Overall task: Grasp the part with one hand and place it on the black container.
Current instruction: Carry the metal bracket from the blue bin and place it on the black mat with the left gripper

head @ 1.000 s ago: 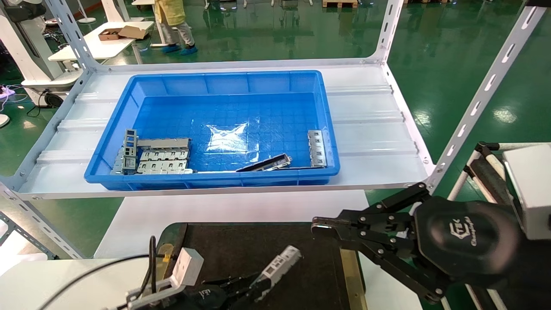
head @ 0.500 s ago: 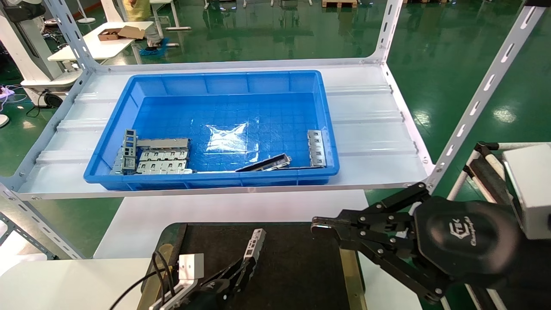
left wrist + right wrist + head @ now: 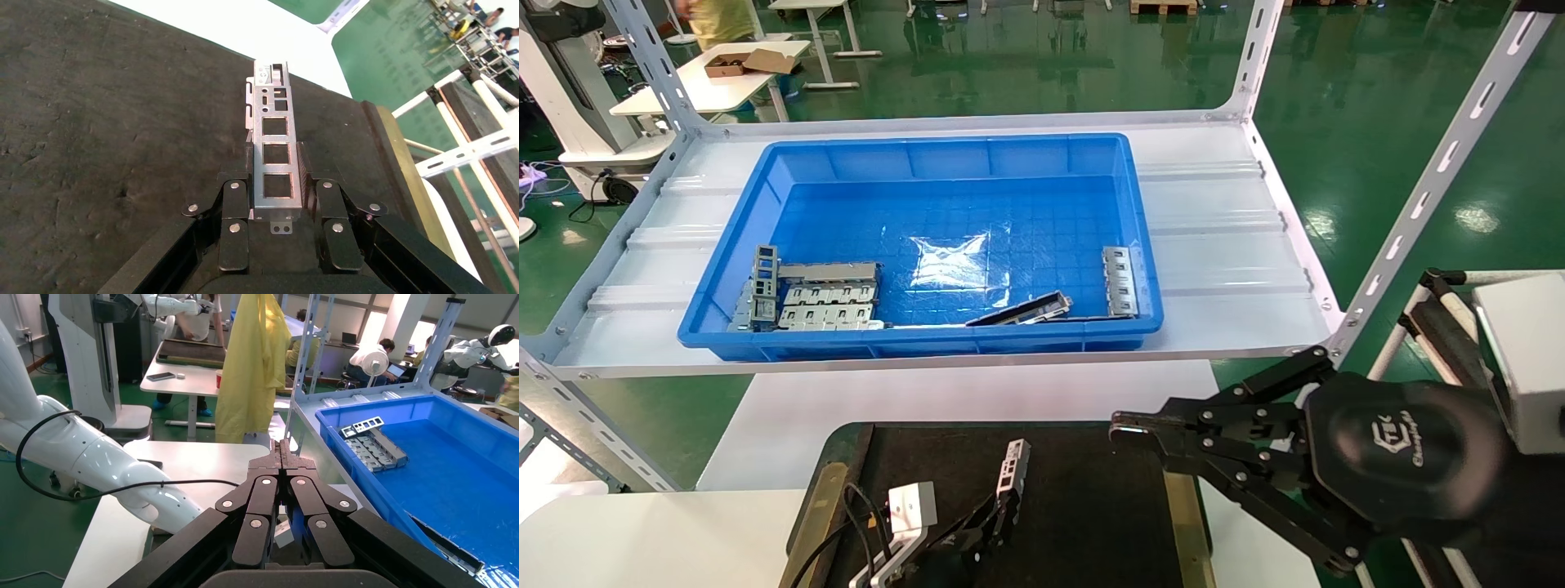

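Note:
My left gripper (image 3: 997, 510) is shut on the part (image 3: 1011, 467), a slim silver strip with square cut-outs, low over the black container (image 3: 1083, 490). In the left wrist view the part (image 3: 273, 144) sticks out forward from between the fingers (image 3: 235, 199), its far end close to the tray's dark surface (image 3: 110, 122). My right gripper (image 3: 1128, 426) is shut and empty, held above the tray's right edge. In the right wrist view its fingertips (image 3: 283, 452) are pressed together.
A deep blue bin (image 3: 928, 155) stands on the white shelf (image 3: 1222, 245) behind the tray. It holds grey metal cages (image 3: 821, 296), a dark flat bar (image 3: 1021, 310) and another strip (image 3: 1120, 282). Shelf uprights (image 3: 1434, 180) rise at the right.
My left gripper has carried the part down and turned it from slanting to pointing away from me. It now sits lower over the tray. The right arm has not moved.

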Available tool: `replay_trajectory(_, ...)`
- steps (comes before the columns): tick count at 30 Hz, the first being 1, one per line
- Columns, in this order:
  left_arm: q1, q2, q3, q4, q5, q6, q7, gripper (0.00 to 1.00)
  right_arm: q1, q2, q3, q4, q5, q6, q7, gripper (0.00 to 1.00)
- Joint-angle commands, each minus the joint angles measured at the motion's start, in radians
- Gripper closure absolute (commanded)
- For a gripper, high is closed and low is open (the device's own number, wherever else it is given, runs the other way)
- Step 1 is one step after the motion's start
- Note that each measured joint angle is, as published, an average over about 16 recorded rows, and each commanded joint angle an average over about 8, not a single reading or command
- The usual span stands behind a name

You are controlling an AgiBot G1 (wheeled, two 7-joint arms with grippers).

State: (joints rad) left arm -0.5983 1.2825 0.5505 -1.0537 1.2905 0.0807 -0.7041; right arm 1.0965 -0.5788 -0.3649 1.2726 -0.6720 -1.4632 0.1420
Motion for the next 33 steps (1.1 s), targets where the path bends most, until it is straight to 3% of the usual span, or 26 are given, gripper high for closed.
replay_trajectory(1,-0.007,0.005,0.015,0.010,0.002,-0.017,-0.015,1.00,0.000,0.000,0.000,0.000,0.000,0.000,0.000,1.00)
replay_trajectory(13,-0.032,0.011,0.089,0.041,-0.022,-0.082,-0.067,1.00,0.000,0.000,0.000,0.000,0.000,0.000,0.000,0.99)
replay_trajectory(14,-0.033,0.010,0.095,0.042,-0.026,-0.085,-0.070,1.00,0.000,0.000,0.000,0.000,0.000,0.000,0.000,0.93)
replay_trajectory(18,-0.039,0.004,0.119,0.042,-0.044,-0.092,-0.086,0.96,0.000,0.000,0.000,0.000,0.000,0.000,0.000,0.43)
replay_trajectory(20,-0.041,0.000,0.131,0.042,-0.053,-0.094,-0.094,0.81,0.000,0.000,0.000,0.000,0.000,0.000,0.000,0.18)
replay_trajectory(21,-0.042,-0.003,0.138,0.041,-0.058,-0.095,-0.098,0.69,0.000,0.000,0.000,0.000,0.000,0.000,0.000,0.06)
replay_trajectory(22,-0.043,-0.005,0.144,0.040,-0.063,-0.097,-0.102,0.56,0.000,0.000,0.000,0.000,0.000,0.000,0.000,0.00)
replay_trajectory(25,-0.045,-0.012,0.163,0.038,-0.077,-0.105,-0.111,0.20,0.000,0.000,0.000,0.000,0.000,0.000,0.000,0.00)
replay_trajectory(27,-0.048,-0.016,0.176,0.037,-0.087,-0.113,-0.116,0.03,0.000,0.000,0.000,0.000,0.000,0.000,0.000,0.00)
replay_trajectory(33,-0.059,-0.026,0.216,0.027,-0.115,-0.134,-0.125,0.00,0.000,0.000,0.000,0.000,0.000,0.000,0.000,0.00)
